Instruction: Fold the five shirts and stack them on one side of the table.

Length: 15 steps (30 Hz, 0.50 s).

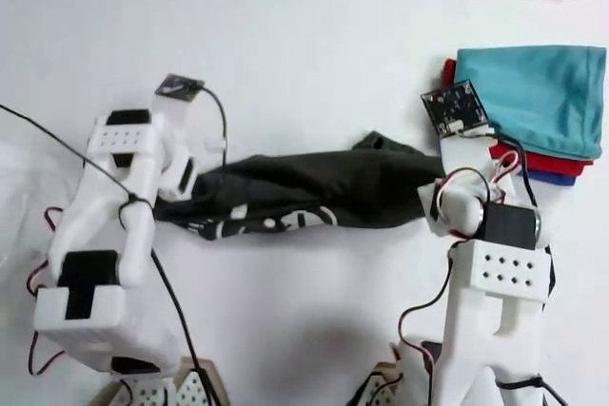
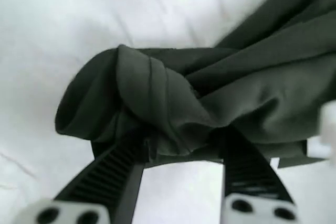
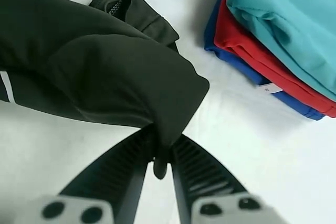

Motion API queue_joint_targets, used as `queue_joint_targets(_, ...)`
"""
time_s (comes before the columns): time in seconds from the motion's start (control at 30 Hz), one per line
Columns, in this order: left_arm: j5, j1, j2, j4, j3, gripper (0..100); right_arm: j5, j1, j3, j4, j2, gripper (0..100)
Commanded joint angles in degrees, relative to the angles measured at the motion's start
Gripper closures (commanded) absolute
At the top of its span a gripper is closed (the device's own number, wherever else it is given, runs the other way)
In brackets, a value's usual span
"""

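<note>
A black shirt (image 1: pixel 314 192) with white print hangs stretched in a long roll between the two arms at mid-table. My left gripper (image 1: pixel 181 183) is open around its left end; in the left wrist view the bunched cloth (image 2: pixel 173 103) sits between the fingertips of that gripper (image 2: pixel 178 140). My right gripper (image 1: pixel 433 199) is shut on the right end, and the right wrist view shows a fold of the shirt (image 3: pixel 94 72) pinched in the gripper (image 3: pixel 160 148). A folded stack lies at the right edge: a teal shirt (image 1: pixel 533 97) on a red shirt (image 1: pixel 538 159) on a blue shirt (image 1: pixel 554 178).
The white table (image 1: pixel 314 45) stretches bare behind and in front of the black shirt. The stack of teal (image 3: pixel 294 19), red (image 3: pixel 262 59) and blue (image 3: pixel 239 61) lies just beyond my right gripper. Cables trail from both arm bases along the near edge.
</note>
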Motion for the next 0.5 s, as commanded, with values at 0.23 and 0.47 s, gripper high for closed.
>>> queue_joint_targets(0.23,-3.25,-5.19,-0.62,2.99,-3.47,78,0.09,-0.57,-0.18,-0.75,-2.33,97.8)
queue_joint_targets(0.47,-4.40,-4.48,-0.18,-0.26,1.01,78,-0.09,-0.57,-0.18,-0.84,-2.33,97.8)
